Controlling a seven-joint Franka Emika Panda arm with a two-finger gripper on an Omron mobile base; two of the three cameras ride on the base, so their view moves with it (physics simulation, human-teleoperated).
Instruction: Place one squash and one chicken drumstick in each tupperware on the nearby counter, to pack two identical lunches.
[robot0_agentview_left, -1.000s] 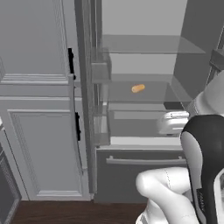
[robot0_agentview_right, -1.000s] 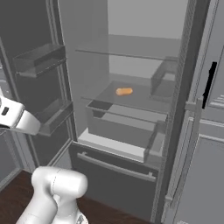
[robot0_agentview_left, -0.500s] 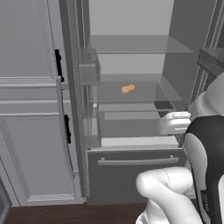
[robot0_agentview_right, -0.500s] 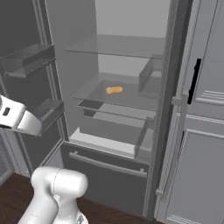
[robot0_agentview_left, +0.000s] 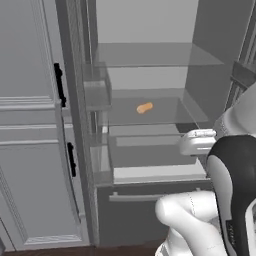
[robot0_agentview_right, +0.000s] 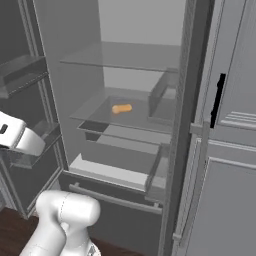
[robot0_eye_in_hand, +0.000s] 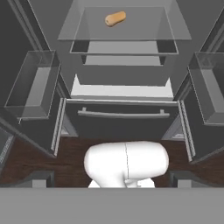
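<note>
Squash (robot0_agentview_left: 144, 107) or drumstick, unclear, alone on fridge shelf (robot0_agentview_left: 165, 116)

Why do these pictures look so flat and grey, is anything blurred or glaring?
Left base view: even, shadowless light; the orange food piece looks soft-edged. Right base view: the glass shelf shows no glare. Hand view: sharpest, with the fridge walls splaying outward in wide-angle distortion.
</note>
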